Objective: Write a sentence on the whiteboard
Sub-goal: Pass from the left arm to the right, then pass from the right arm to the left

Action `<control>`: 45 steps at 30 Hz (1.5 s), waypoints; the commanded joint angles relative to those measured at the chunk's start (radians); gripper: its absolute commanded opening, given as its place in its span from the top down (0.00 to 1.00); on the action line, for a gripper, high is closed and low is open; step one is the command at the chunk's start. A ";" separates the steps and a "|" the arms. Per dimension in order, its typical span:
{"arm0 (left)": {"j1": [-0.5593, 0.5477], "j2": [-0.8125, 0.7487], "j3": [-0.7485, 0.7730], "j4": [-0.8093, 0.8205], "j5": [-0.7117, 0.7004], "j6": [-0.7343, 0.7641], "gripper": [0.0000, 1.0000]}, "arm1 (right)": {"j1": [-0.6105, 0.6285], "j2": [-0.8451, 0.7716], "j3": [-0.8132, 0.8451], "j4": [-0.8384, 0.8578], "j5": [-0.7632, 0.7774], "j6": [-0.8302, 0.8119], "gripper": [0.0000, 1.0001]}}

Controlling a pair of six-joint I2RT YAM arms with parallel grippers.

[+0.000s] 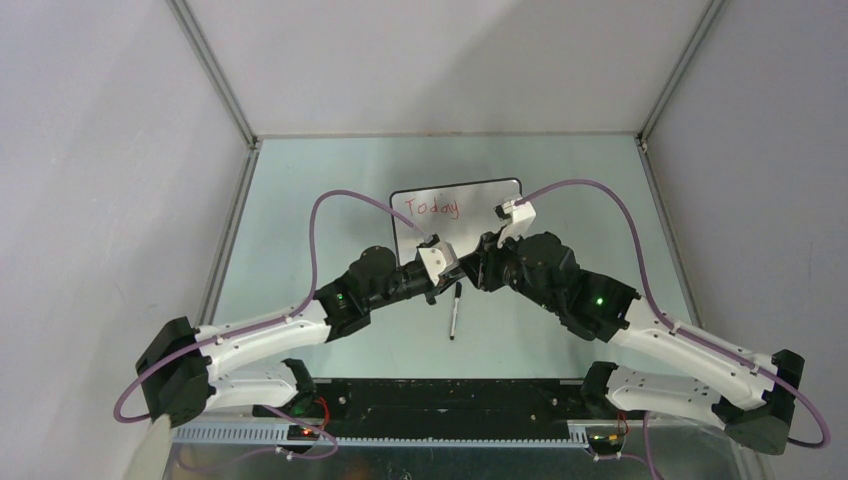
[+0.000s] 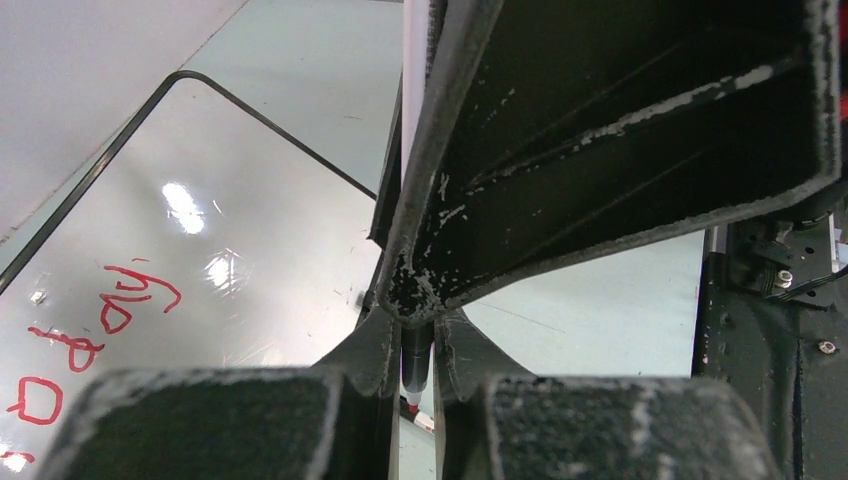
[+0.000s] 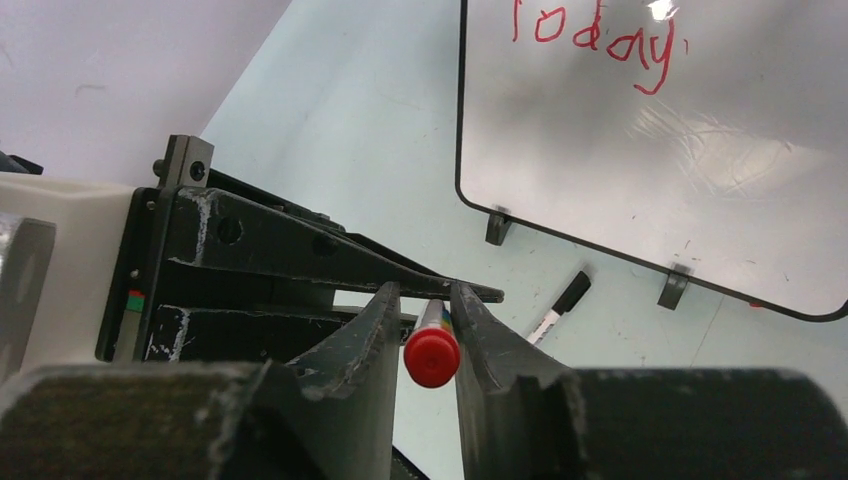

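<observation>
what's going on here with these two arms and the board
Both arms meet in front of the small black-framed whiteboard, whose red handwriting reads only "Today". The left gripper is shut on a white red-tipped marker; the right gripper's fingers flank its red back end. A second, black-capped marker lies on the table.

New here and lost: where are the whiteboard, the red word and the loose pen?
The whiteboard (image 1: pixel 472 228): top view, bare white face.
The red word (image 1: pixel 432 208): top view, its middle letters.
The loose pen (image 1: pixel 454 312): top view, middle of barrel.
</observation>
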 commanded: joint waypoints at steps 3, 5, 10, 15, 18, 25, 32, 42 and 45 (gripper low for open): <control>-0.007 -0.026 0.021 0.040 0.003 0.027 0.98 | 0.002 0.013 0.006 0.002 -0.001 -0.010 0.72; -0.007 -0.029 0.020 0.040 0.003 0.027 0.98 | 0.001 0.015 0.006 -0.001 0.005 -0.008 0.79; -0.007 -0.036 0.010 0.050 -0.017 0.028 0.91 | 0.002 0.008 0.006 -0.009 0.035 -0.005 1.00; 0.018 -0.065 -0.017 0.067 -0.078 -0.031 0.05 | 0.001 -0.017 0.004 -0.015 0.161 0.007 1.00; 0.048 -0.122 -0.097 0.148 -0.159 -0.068 0.01 | -0.001 -0.044 -0.022 0.007 0.266 -0.004 1.00; 0.227 -0.265 -0.161 0.090 -0.143 -0.196 0.01 | -0.050 -0.081 -0.131 0.138 0.337 -0.008 1.00; 0.693 -0.188 -0.147 0.241 0.215 -0.464 0.01 | -0.071 -0.030 -0.242 0.409 0.428 -0.017 1.00; 0.961 0.100 -0.218 0.722 0.329 -0.845 0.01 | -0.062 0.090 -0.298 0.698 0.391 -0.189 1.00; 0.994 0.220 -0.200 0.772 0.400 -0.885 0.01 | -0.061 0.100 -0.313 0.756 0.377 -0.214 1.00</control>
